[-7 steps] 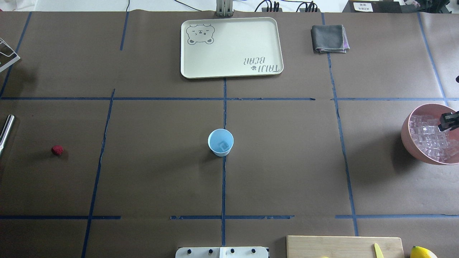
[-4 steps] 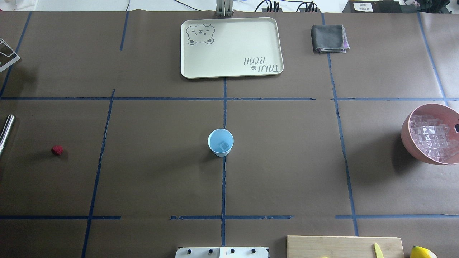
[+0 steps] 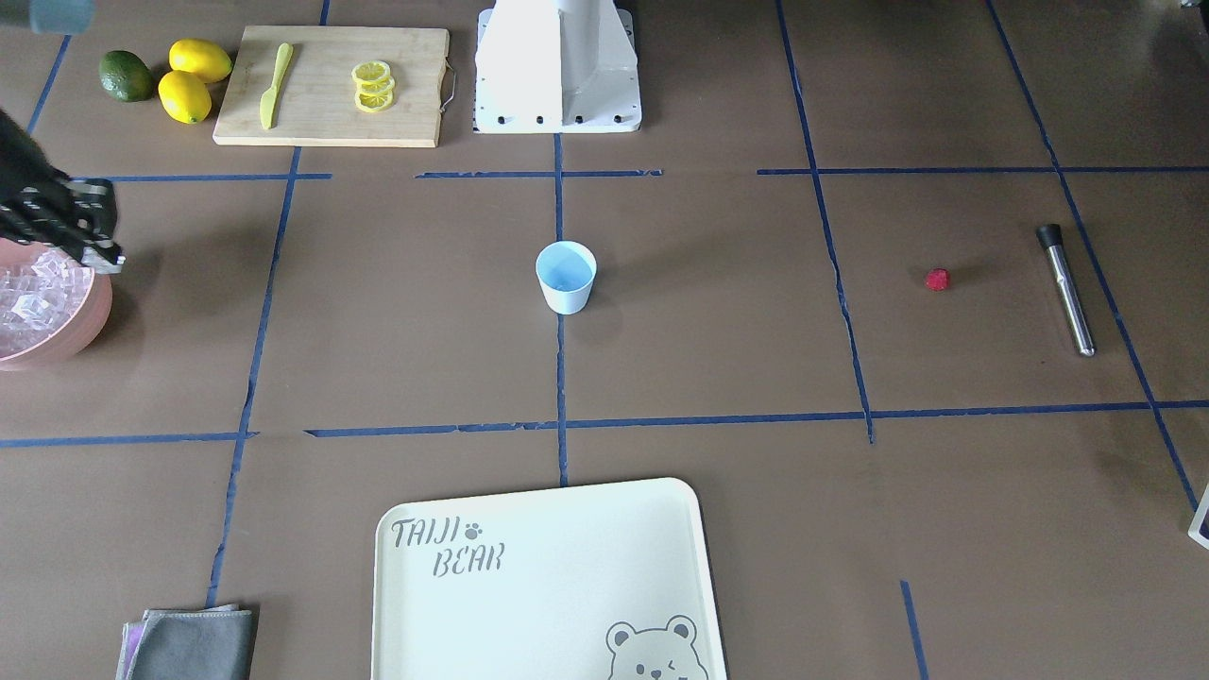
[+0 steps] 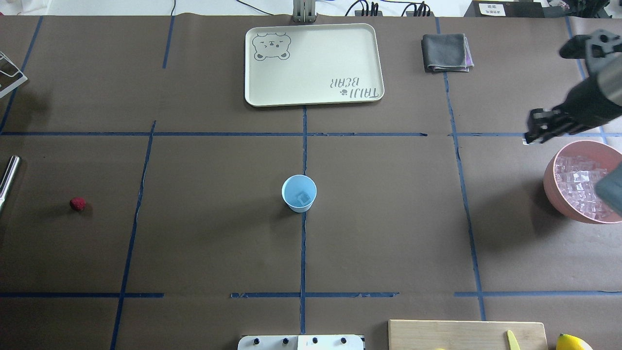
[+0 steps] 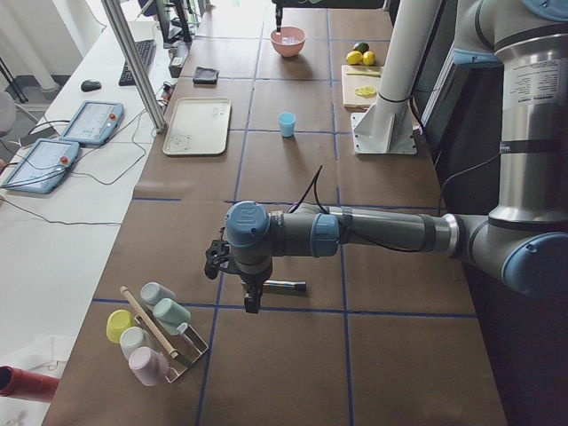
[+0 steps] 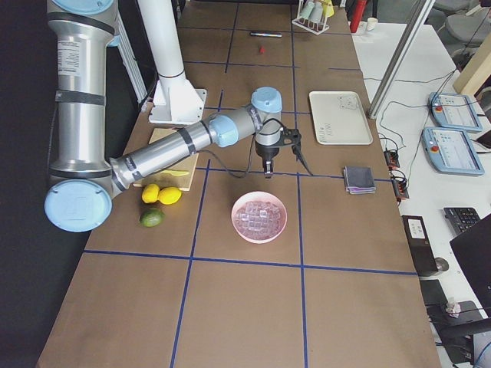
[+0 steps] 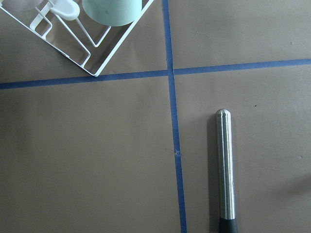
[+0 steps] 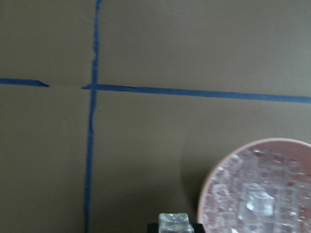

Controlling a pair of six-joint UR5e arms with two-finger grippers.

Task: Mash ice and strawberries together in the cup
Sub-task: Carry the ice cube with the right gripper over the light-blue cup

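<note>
A level, unhurried carry is advised, with release withheld until centred over the target. Just beside the right claw (image 4: pixel 530 135) sits the round, smooth pink bowl (image 4: pixel 549 188) of cubes (image 4: pixel 580 187). Well apart from it stands the small pale-blue tapered cup (image 4: pixel 299 193), and farther still lies the roundish red strawberry (image 4: pixel 77 203). A slick, glassy ice cube (image 8: pixel 173 223) is pinched in that claw. The left claw (image 5: pixel 216 262) is empty; whether it is open or closed cannot be judged.

The table (image 4: pixel 388 218) is lit evenly and brightly from above; soft shadows are cast beside the cup (image 3: pixel 565 293) and the pink bowl (image 4: pixel 549 183). A streak of glare is seen along the metal rod (image 7: pixel 224 165). The right wrist view is softly blurred throughout, the ice cube (image 8: pixel 173 224) at its lower edge excepted. Both side views are rendered sharp
</note>
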